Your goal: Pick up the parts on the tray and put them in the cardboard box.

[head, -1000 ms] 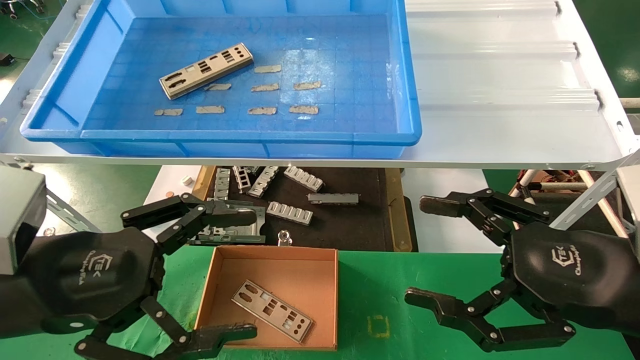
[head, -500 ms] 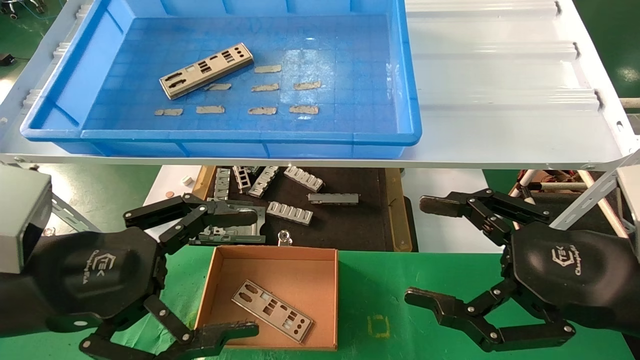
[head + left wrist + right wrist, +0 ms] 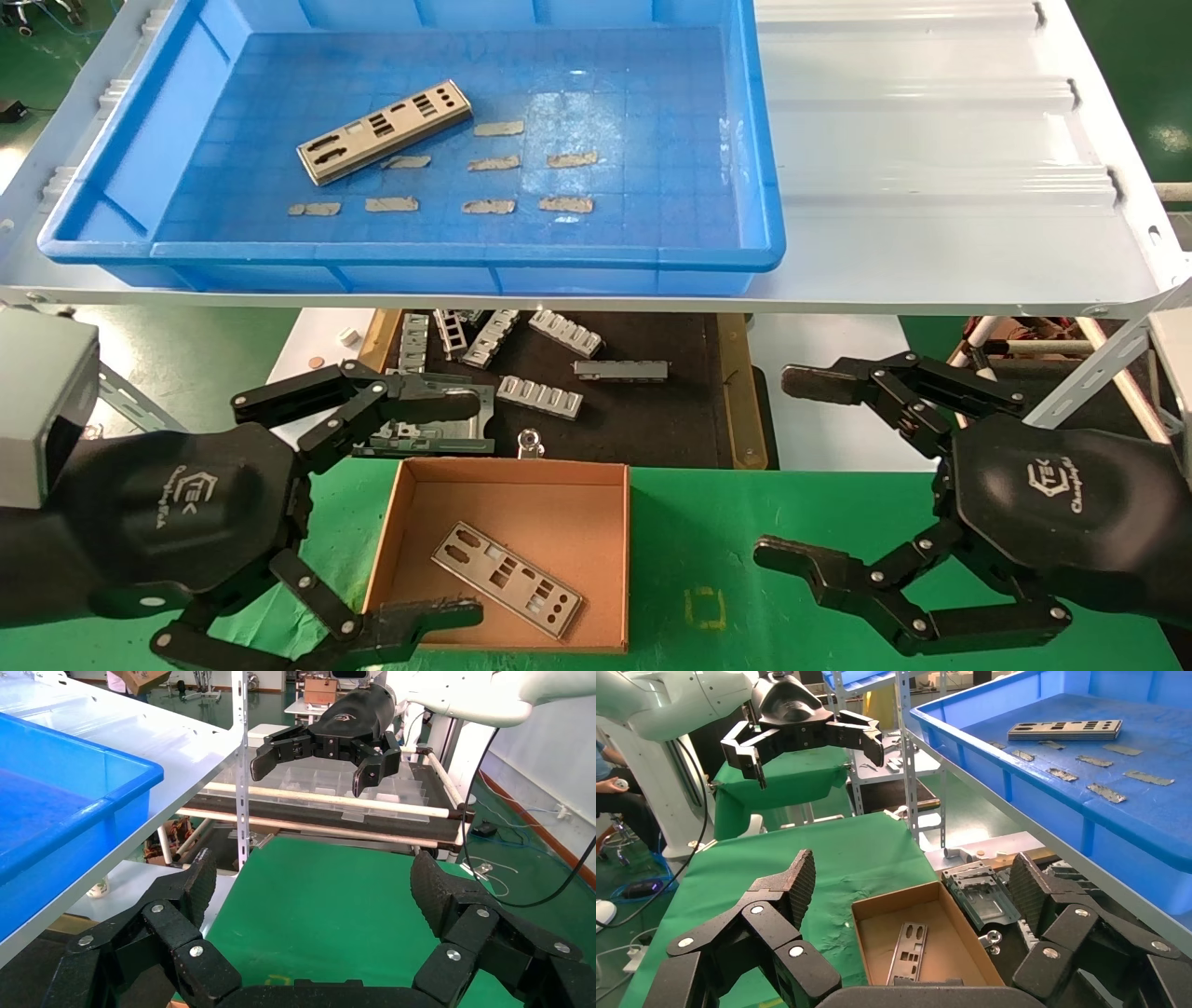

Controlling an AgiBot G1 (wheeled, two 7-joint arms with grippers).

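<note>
One silver part (image 3: pixel 384 130) lies in the blue tray (image 3: pixel 419 253) on the raised shelf, at its far left; it also shows in the right wrist view (image 3: pixel 1065 729). A second part (image 3: pixel 507 579) lies flat in the cardboard box (image 3: pixel 607 559) on the green table, also seen in the right wrist view (image 3: pixel 907 943). My left gripper (image 3: pixel 461 508) is open and empty, just left of the box, its fingers reaching over the box's left side. My right gripper (image 3: pixel 790 471) is open and empty, to the right of the box.
Several grey tape strips (image 3: pixel 494 163) lie on the tray floor. Below the shelf a dark mat (image 3: pixel 643 410) holds grey ribbed brackets (image 3: pixel 540 396) and a metal frame (image 3: pixel 438 431). The white shelf (image 3: pixel 931 186) overhangs the space behind the box.
My left gripper has shifted very slightly to the right. The right gripper and the parts have not moved.
</note>
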